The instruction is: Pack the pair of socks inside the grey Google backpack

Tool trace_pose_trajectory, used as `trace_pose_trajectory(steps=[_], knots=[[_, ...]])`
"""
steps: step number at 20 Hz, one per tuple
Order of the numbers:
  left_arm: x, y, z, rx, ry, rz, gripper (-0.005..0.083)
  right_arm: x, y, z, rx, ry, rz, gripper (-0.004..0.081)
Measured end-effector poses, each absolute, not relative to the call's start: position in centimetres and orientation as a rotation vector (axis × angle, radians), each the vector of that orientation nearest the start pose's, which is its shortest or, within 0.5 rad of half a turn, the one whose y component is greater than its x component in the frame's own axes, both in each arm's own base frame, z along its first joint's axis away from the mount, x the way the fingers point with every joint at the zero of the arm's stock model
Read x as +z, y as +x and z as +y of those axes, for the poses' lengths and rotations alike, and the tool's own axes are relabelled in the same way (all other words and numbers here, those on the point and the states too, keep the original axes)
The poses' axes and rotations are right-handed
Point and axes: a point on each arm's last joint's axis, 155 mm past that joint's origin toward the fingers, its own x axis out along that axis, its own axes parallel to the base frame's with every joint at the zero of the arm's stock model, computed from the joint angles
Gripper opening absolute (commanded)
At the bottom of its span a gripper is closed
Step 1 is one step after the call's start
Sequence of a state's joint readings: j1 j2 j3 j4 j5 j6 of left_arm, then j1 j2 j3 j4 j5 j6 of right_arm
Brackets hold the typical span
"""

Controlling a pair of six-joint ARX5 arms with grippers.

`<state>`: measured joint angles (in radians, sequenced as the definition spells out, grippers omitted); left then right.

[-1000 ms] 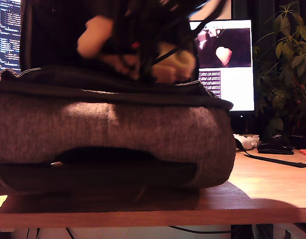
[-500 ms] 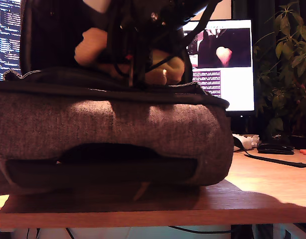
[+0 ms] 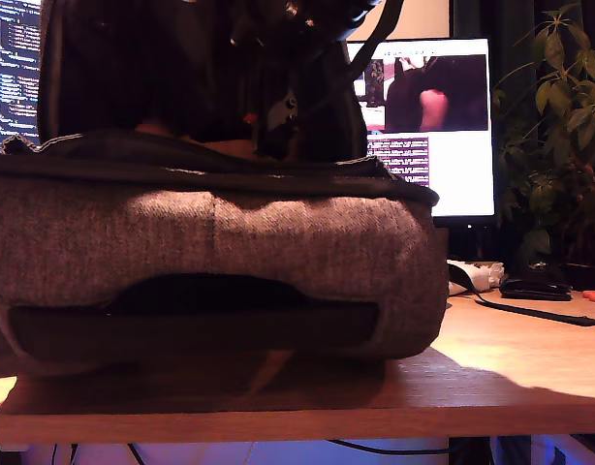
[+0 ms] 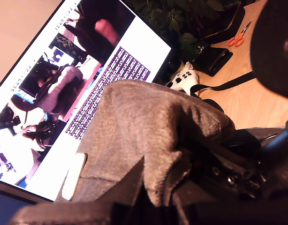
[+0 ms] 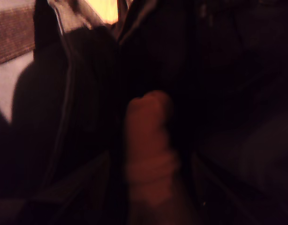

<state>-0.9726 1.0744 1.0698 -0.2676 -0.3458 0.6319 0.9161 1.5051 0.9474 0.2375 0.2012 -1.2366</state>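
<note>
Socks (image 5: 148, 154) sit deep in the dark lining of the grey backpack (image 3: 278, 242), seen dimly in the second wrist view; can't tell if my second gripper is open or closed. My first gripper (image 4: 200, 164) is clamped on a fold of backpack fabric. Backpack lies on the table (image 3: 511, 358), w/ a monitor (image 3: 443, 126) behind.

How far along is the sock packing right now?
Nearly there, I think. In the second wrist view the socks sit deep in the backpack's dark interior. My first gripper holds the grey flap up. Left: letting go of the socks, if they are held at all, and withdrawing.
</note>
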Motion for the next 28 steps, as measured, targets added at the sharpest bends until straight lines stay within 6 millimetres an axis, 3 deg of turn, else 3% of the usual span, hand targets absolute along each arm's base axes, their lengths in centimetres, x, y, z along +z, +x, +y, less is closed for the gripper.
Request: trace_pose_trajectory(steps=[7,13,22,28], knots=[[32.7,26.2,-27.4,-0.685,0.776,0.02,-0.0024,19.9,31.1,35.2,0.782,-1.164,-0.033,0.0491],[32.5,26.9,-27.1,-0.68,0.77,0.031,-0.0024,19.2,30.8,33.4,0.745,-1.027,0.127,0.044],[32.9,28.1,-26.0,-0.68,0.749,0.04,-0.0025,18.9,30.3,33.6,0.731,-0.919,0.182,0.044],[33.6,27.9,-25.5,-0.697,0.756,0.061,-0.0025,19.2,29.8,33.8,0.749,-0.905,0.183,0.044]])
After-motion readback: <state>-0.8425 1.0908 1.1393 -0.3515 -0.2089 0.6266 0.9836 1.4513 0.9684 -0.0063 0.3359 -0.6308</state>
